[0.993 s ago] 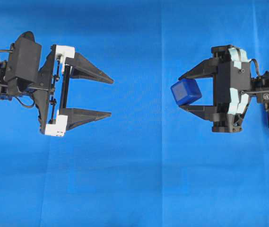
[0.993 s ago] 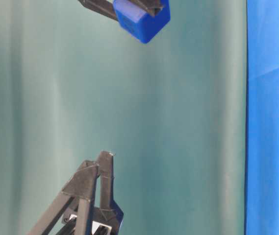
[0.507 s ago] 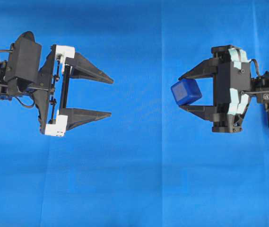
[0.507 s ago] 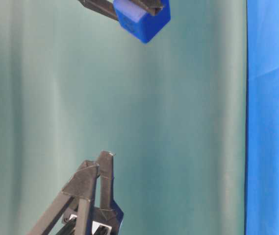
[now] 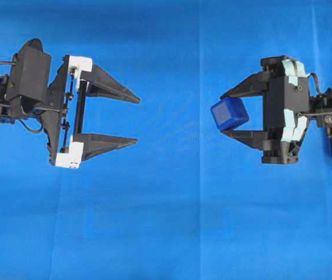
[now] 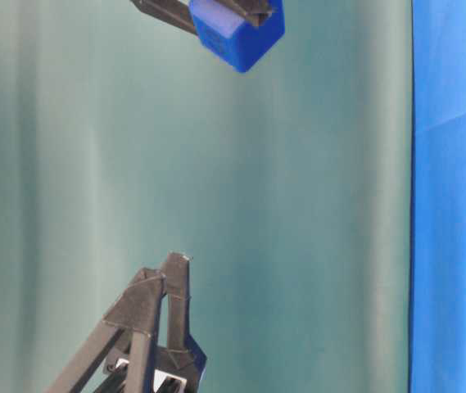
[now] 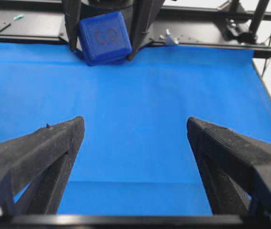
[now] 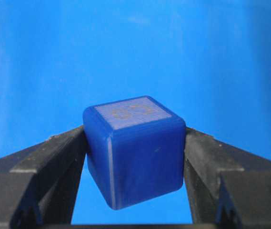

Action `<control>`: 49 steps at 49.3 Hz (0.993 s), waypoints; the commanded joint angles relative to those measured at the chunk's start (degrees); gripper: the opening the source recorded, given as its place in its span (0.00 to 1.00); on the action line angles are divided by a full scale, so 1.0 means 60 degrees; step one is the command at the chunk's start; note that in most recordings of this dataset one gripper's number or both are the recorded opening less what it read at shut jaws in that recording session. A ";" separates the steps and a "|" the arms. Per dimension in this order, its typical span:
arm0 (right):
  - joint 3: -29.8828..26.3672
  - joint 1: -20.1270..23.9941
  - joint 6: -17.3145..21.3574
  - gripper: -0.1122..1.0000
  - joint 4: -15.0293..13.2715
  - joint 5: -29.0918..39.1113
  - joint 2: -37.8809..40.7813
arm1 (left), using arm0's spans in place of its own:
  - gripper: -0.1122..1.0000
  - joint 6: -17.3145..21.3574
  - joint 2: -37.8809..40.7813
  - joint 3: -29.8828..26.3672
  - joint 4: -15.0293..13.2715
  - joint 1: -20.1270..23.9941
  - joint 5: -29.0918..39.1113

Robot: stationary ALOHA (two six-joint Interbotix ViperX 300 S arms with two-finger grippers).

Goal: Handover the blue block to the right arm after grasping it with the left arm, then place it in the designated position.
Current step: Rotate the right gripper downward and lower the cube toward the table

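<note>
Nothing has moved — right arm [image 5: 231, 113] jaws stay clamped on the blue block [image 5: 229, 113], left arm [image 5: 137, 120] jaws apart.

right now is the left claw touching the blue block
Apart. The overhead view shows the left claw open, with a wide stretch of bare cloth between it and the blue block, which the right claw grips.

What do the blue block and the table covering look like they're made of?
Blue block: likely 3D-printed hard plastic, matte, with fine layer lines and rounded edges. Table covering: looks like thin blue cloth or paper sheet, matte, with fold creases; which one is unclear.
</note>
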 commanded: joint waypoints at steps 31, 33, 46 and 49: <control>0.0352 0.0015 0.0425 0.56 0.0352 -0.3867 0.2739 | 0.93 -0.0029 -0.0161 -0.0176 0.0015 -0.0015 -0.0073; 0.0337 -0.0015 0.0439 0.56 0.0352 -0.4131 0.2944 | 0.93 -0.0029 -0.0161 -0.0176 0.0015 -0.0015 -0.0073; 0.0132 -0.0161 0.0439 0.56 0.0454 -0.5479 0.4336 | 0.93 -0.0029 -0.0161 -0.0146 0.0015 -0.0015 -0.0029; 0.0044 -0.0190 0.0454 0.56 0.0527 -0.5596 0.4629 | 0.93 -0.0029 -0.0161 -0.0146 0.0015 -0.0015 -0.0044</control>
